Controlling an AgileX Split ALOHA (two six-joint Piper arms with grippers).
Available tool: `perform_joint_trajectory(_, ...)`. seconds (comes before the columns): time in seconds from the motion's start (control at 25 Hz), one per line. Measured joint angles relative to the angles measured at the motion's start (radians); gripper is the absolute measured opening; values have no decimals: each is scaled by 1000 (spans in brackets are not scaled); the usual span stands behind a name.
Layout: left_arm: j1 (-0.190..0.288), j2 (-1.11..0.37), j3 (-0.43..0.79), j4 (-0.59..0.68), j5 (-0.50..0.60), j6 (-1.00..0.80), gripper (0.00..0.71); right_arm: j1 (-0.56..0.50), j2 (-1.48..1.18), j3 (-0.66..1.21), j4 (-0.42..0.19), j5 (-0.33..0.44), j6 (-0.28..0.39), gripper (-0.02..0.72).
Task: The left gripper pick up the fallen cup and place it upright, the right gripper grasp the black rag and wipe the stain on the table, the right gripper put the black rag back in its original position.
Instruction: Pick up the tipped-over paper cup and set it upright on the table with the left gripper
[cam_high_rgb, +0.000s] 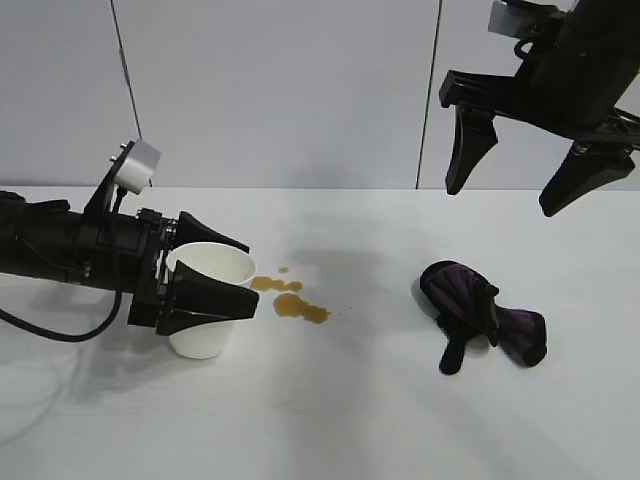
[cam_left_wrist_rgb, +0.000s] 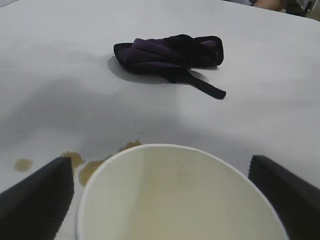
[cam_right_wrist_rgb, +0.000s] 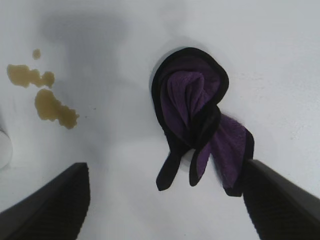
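Ext view first: the cup (cam_high_rgb: 210, 300) stood upright at left-center of the frame w/ the left pincer (cam_high_rgb: 222, 272) around it, one finger behind the rim, one across the front. Looked like it was letting go, fingers just beside the paper, but I couldn't tell from this angle if they were fully clear. The stain (cam_high_rgb: 290, 300) sat right next to the cup, toward frame center. The black rag (cam_high_rgb: 482, 315) lay at lower right on the desk (cam_high_rgb: 330, 420), and the right pincer (cam_high_rgb: 520, 165) hung well above it in the upper right, fingers spread, nothing in them.

Left wrist view: cup mouth (cam_left_wrist_rgb: 180, 197) filled the bottom, w/ a finger at each lower corner and visible gaps to the rim, so spread, not pinching. Rag (cam_left_wrist_rgb: 170, 55) up top, stain blobs (cam_left_wrist_rgb: 82, 165) lower left.

Right wrist view: rag (cam_right_wrist_rgb: 200, 120) mid-frame between the two spread fingers, stain (cam_right_wrist_rgb: 50, 102) at upper left, a sliver of cup at the left edge.

Imo to finish this step well: back the left pincer straight out w/o brushing the rim, bc an empty paper cup prob tips easy. Then the right one should drop on the rag's bunched middle, not the strap tail.
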Motion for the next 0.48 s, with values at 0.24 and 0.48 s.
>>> perform_joint_trajectory(0.24, 0, -146, 0, 1, -55, -229, 683, 0, 0, 0, 0, 0, -3, 580)
perform_joint_trajectory(0.48, -1, -332, -3, 103, -391, -731, 685, 0, 0, 0, 0, 0, -3, 580)
